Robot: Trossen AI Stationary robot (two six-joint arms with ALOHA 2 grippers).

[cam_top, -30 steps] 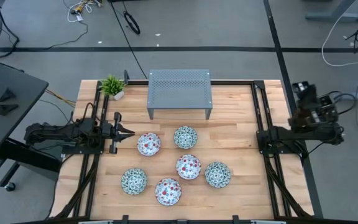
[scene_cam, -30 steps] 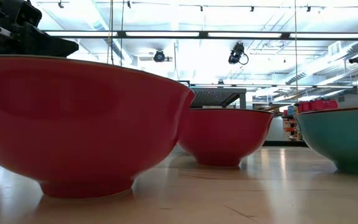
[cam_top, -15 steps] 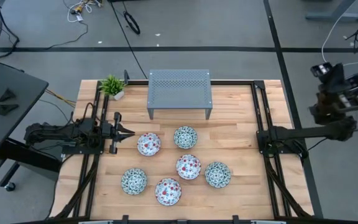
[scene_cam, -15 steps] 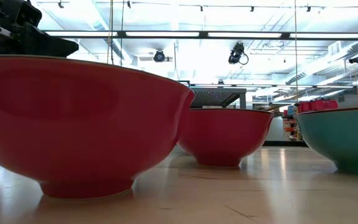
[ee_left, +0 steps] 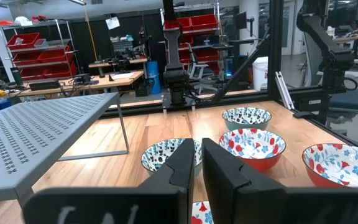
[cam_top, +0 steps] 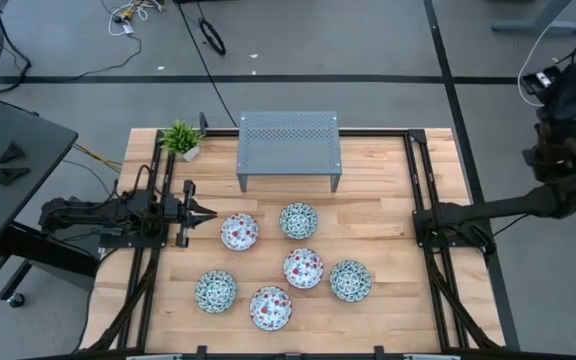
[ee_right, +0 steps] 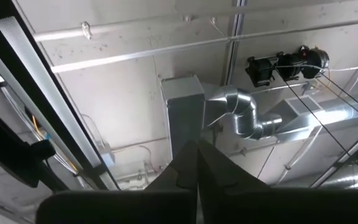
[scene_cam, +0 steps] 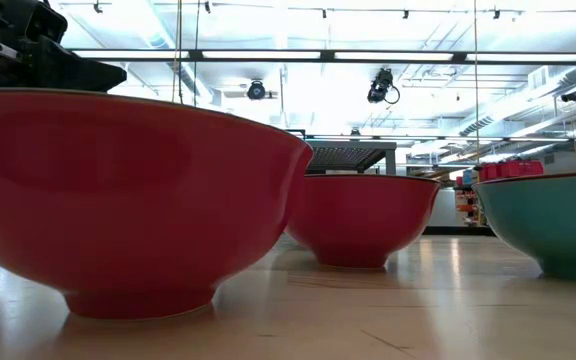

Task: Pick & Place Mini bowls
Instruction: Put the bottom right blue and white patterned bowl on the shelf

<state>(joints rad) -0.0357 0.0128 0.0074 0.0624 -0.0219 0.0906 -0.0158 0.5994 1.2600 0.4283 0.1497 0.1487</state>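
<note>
While its fingers press together, left gripper (cam_top: pixel 208 212) sits just beside 6 mini bowls (cam_top: pixel 239 232).

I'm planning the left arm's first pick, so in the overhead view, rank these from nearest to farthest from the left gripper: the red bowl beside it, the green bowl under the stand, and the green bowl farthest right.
From the left gripper:
1. Red bowl, just beside the fingertips.
2. Green bowl, mid-table before the grey stand.
3. Far-right green bowl, toward the right arm's side.
</note>
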